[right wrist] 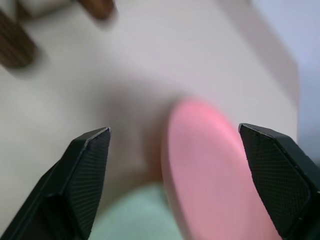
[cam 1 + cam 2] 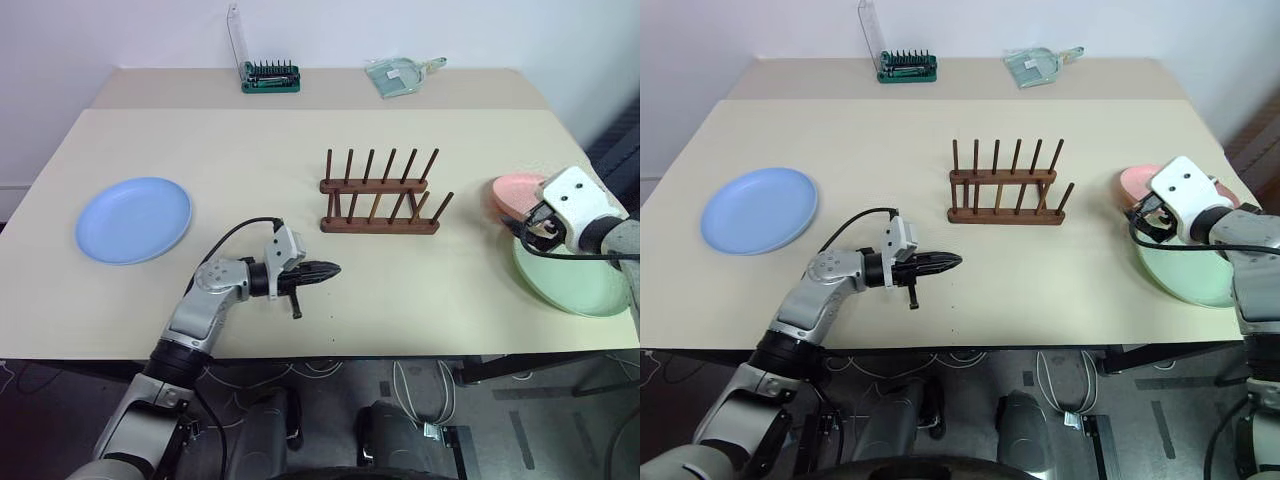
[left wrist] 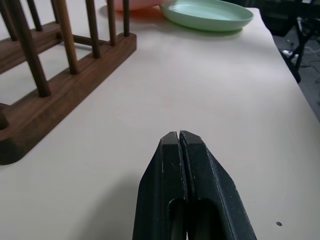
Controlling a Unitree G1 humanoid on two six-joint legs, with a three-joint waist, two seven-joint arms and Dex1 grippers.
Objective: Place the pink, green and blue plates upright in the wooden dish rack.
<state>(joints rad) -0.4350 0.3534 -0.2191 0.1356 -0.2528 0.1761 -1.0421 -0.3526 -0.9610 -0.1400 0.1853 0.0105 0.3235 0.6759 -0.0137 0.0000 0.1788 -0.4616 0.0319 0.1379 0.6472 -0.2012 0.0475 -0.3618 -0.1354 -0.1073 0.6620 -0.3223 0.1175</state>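
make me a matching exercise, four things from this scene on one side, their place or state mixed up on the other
Things:
1. blue plate
2. wooden dish rack
3. left tool
4. right tool

Place or state:
A. fingers wide apart, over the pink plate
B. shut, holding nothing
C. flat on the table's left side
D. mid-table, no plates in it

Pairs: 1-C, 2-D, 3-B, 4-A

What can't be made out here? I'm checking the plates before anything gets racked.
- Pink plate: in both eye views the right gripper's housing covers much of it; blurred in the right wrist view.
- Green plate: the right arm hides part of it.
- Whether pink rests on green: cannot tell.
- Dish rack: cut off by the left wrist view's edge.
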